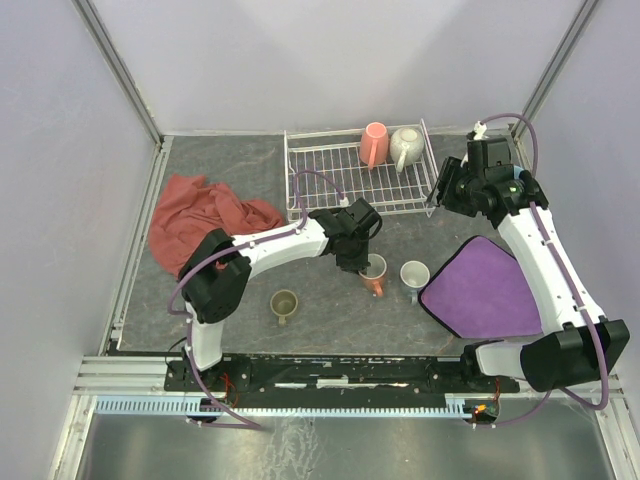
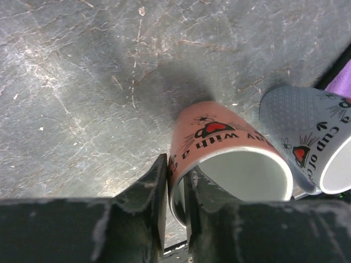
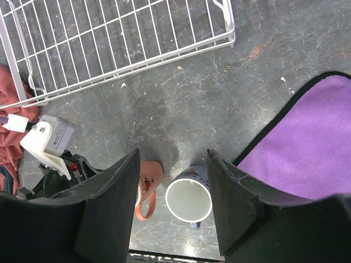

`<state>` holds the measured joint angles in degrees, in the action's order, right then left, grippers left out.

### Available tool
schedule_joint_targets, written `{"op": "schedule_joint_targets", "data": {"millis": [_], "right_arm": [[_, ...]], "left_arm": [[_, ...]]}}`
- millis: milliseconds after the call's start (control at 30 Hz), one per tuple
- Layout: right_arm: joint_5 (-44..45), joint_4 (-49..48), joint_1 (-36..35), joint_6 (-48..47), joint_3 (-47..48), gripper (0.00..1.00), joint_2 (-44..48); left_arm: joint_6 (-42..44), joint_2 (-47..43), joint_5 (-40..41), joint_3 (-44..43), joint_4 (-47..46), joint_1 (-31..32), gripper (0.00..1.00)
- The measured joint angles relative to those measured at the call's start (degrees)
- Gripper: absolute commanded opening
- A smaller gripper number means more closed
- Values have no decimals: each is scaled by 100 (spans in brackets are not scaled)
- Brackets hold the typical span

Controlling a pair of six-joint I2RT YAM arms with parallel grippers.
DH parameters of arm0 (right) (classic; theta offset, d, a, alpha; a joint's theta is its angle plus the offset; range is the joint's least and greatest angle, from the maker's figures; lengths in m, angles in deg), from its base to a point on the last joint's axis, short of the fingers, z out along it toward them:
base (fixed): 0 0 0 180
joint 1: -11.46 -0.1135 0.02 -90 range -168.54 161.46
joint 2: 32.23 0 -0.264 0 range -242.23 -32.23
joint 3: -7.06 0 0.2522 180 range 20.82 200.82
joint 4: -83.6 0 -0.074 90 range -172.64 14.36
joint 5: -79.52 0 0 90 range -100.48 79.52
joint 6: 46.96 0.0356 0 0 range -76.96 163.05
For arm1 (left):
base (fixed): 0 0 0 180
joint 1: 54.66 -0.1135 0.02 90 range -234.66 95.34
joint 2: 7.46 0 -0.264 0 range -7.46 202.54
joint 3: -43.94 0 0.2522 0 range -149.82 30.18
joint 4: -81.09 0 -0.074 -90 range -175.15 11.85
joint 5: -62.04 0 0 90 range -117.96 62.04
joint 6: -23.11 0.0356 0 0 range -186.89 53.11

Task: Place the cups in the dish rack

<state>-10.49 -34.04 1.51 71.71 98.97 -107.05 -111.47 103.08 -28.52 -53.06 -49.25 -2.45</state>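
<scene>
My left gripper (image 1: 362,262) is shut on the rim of the white-and-orange mug (image 1: 375,277), which stands on the mat. In the left wrist view one finger (image 2: 148,197) is outside the mug's wall (image 2: 219,142) and the other is inside. The small grey-blue mug (image 1: 414,277) stands just right of it, and shows too in the left wrist view (image 2: 307,126). The olive-green mug (image 1: 284,304) stands front left. The salmon-orange mug (image 1: 373,143) and the cream mug (image 1: 406,147) are in the white wire dish rack (image 1: 330,180). My right gripper (image 1: 440,190) is open and empty, raised by the rack's right end. The light blue mug is mostly hidden behind my right gripper.
A purple cloth (image 1: 485,288) lies at the right, close to the grey-blue mug. A red cloth (image 1: 205,215) is bunched left of the rack. The right wrist view looks down on the grey-blue mug (image 3: 189,197), the orange mug (image 3: 151,175) and the rack's corner (image 3: 227,30).
</scene>
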Motion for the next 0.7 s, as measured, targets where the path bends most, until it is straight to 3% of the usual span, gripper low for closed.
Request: {"op": "schedule_joint_targets", "data": {"millis": [133, 433, 700], "right_arm": [[-7, -20, 0, 2, -33, 60, 0], [-514, -129, 2, 66, -37, 59, -4], [-1827, -144, 11, 588, 503, 59, -424]], "left_arm": [[2, 31, -4, 0, 2, 0, 3], [7, -63, -26, 0, 122, -61, 3], [13, -1427, -391, 7, -83, -949, 3]]}}
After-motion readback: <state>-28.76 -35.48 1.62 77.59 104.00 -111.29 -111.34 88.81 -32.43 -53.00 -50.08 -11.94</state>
